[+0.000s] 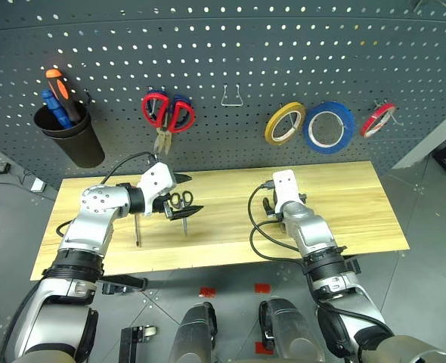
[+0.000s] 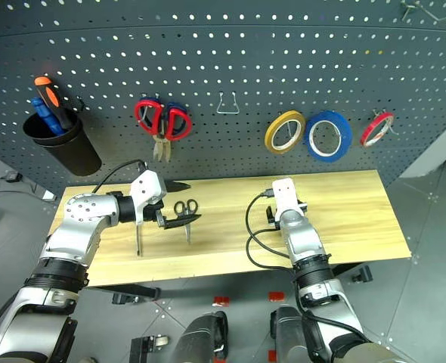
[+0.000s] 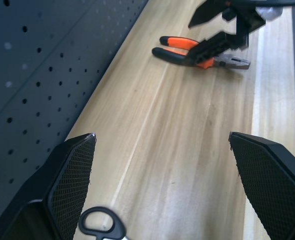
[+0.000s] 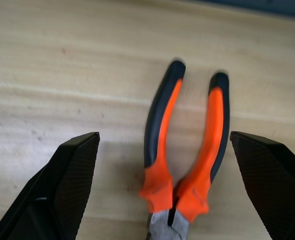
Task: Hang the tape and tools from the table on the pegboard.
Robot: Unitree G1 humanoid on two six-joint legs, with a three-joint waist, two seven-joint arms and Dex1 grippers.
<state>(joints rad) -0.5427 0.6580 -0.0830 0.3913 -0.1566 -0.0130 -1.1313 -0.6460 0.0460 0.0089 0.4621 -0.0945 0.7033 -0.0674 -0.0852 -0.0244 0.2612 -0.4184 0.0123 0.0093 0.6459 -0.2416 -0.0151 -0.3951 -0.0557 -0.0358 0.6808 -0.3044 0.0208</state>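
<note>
left gripper (image 3: 162, 185) spread empty beside small scissors (image 2: 184, 206) | right gripper (image 4: 165, 185) wide, straddling pliers (image 4: 185, 150) untouched | table (image 1: 359, 204) right end bare

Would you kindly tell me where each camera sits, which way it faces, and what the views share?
Left and right eye views: on the head, looking forward and down at the table and pegboard; both arms show.
Left wrist view: along the open left gripper over the small scissors, toward the pliers.
Right wrist view: along the open right gripper, down onto the pliers.
Shared: both wrist views show the pliers on the table.
</note>
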